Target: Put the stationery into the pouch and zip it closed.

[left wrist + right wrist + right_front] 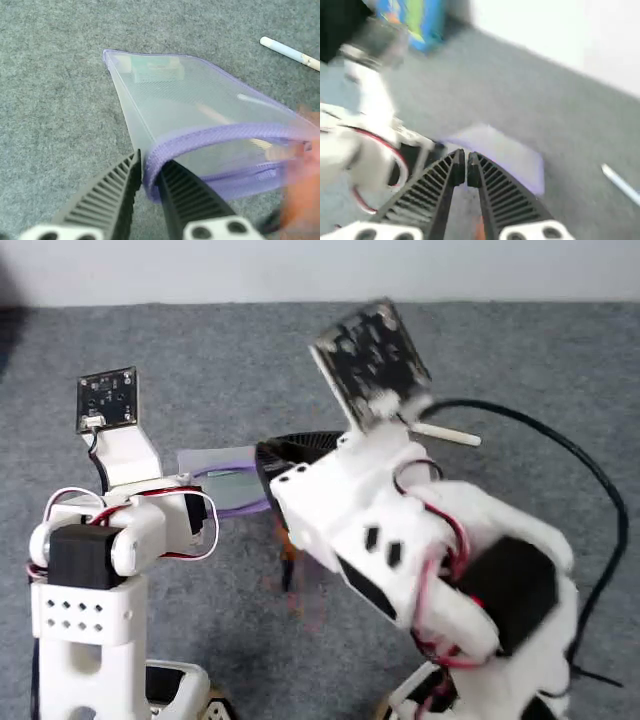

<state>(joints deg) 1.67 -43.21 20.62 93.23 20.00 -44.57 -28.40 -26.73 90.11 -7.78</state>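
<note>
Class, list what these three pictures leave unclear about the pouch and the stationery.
- High view: the right arm hides part of the pouch.
- Left wrist view: the orange thing at the frame edge is blurred and cannot be identified.
- Left wrist view: the pouch's contents are faint shapes through its wall.
- Right wrist view: the white pen is blurred.

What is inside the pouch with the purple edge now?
Through the translucent wall of the pouch show a green-and-white block at its closed end and two pale sticks. What they are is unclear; an orange blur covers one end of the mouth.
</note>
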